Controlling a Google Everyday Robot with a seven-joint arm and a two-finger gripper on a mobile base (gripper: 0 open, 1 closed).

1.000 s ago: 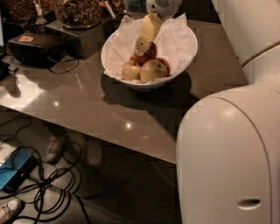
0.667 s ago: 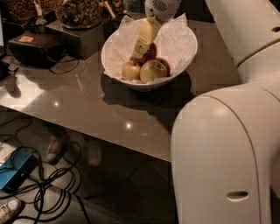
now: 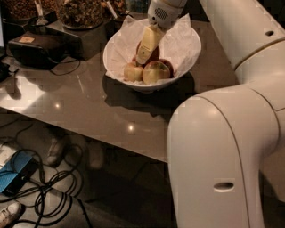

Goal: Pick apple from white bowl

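Note:
The white bowl [image 3: 180, 67], lined with crinkled white paper, stands on the brown table at the top middle. Inside it, the dark red apple [image 3: 155, 53] lies at the back, partly hidden. Two yellow-green apples with red blush [image 3: 156, 72] [image 3: 132, 71] lie in front of it. My gripper [image 3: 143, 59] reaches down into the bowl from above. Its tip is right against the left side of the dark red apple, just above the two front apples.
My large white arm links [image 3: 222, 156] fill the right side. A black box with cables [image 3: 33, 49] and bowls of snacks [image 3: 82, 11] stand at the table's [image 3: 89, 107] back left. Cables, a blue device [image 3: 15, 176] and shoes lie on the floor below.
My gripper has moved lower into the bowl. The big white arm link in the foreground has swung a little to the left.

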